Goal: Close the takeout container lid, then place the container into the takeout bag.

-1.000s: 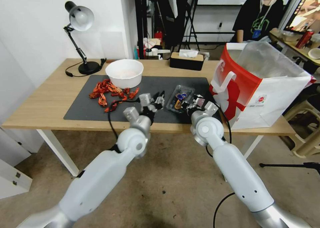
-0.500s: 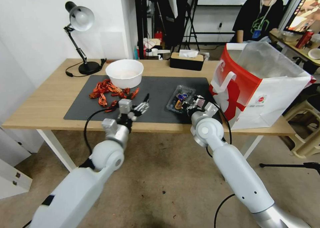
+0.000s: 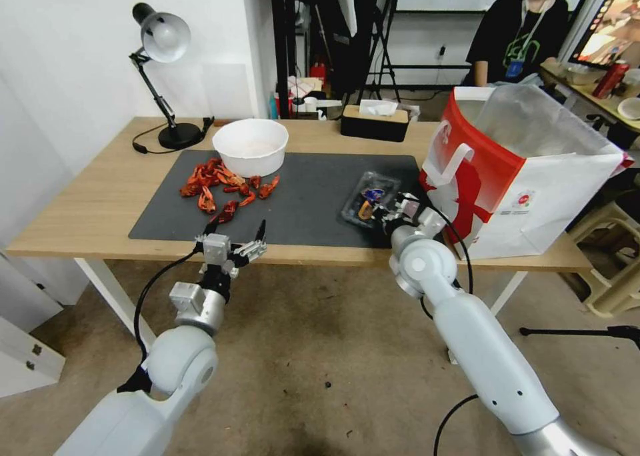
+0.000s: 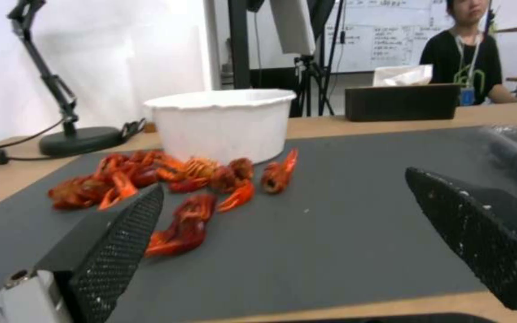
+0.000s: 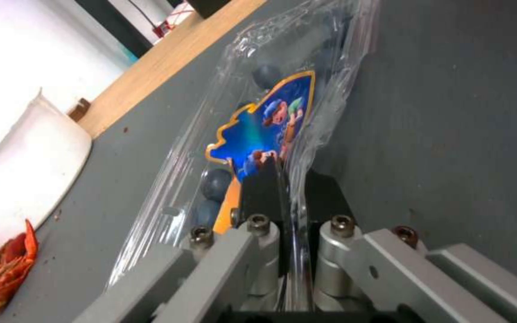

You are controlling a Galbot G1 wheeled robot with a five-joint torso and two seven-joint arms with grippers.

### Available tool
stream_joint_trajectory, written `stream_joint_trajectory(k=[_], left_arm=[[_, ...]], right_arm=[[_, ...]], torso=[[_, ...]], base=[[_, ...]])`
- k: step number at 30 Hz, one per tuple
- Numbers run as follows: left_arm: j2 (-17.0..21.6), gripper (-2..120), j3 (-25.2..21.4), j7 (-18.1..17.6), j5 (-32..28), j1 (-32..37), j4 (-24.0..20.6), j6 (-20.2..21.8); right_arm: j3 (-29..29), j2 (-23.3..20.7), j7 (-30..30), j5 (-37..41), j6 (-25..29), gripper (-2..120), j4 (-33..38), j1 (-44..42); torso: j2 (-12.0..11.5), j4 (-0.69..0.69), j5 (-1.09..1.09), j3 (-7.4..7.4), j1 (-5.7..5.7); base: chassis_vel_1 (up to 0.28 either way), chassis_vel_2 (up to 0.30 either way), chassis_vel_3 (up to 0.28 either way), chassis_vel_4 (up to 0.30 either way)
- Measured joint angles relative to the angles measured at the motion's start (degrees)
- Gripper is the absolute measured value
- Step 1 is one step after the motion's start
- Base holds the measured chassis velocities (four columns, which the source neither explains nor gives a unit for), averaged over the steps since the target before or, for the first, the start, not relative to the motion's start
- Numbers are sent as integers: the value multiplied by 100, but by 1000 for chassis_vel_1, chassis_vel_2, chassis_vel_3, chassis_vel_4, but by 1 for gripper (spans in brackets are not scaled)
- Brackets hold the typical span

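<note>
The takeout container (image 3: pixel 369 199) is a small clear clamshell with dark blueberries, lying on the grey mat (image 3: pixel 300 176) just left of the takeout bag (image 3: pixel 527 176). Its lid (image 5: pixel 270 112), clear with a blue cartoon sticker, lies flat on the box. My right gripper (image 3: pixel 390 211) (image 5: pixel 288 172) is shut on the container's near edge, with the plastic rim pinched between its black fingers (image 5: pixel 261 188). The red-and-white bag stands open, its silvery lining showing. Over the table's front edge, my left gripper (image 3: pixel 235 231) (image 4: pixel 288 211) is open and holds nothing, well left of the container.
A white bowl (image 3: pixel 250 146) and a pile of red crayfish (image 3: pixel 223 186) sit at the mat's back left. A desk lamp (image 3: pixel 163 76) and a black tissue box (image 3: pixel 373 121) stand along the back of the wooden table (image 3: pixel 87 203).
My left arm has drawn back toward me and to the left, from beside the container to the table's front edge. The right gripper has stayed shut on the container.
</note>
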Motion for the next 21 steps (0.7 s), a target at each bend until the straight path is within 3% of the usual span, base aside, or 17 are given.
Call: stream_joint_trajectory(k=[12,21], left_arm=[[118,100,-170,-56,144,370,-4,-111],[224,100,-315,-218,144,577,-141,277]], right_arm=[[-4,-28,4,2,-9,0,-2,37],[13,-42,-67,22,41,0,47,29]], torso=[[0,-1,0,1,0],[-1,-3,-1,1,1]], base=[[0,0,0,0],[0,0,0,0]])
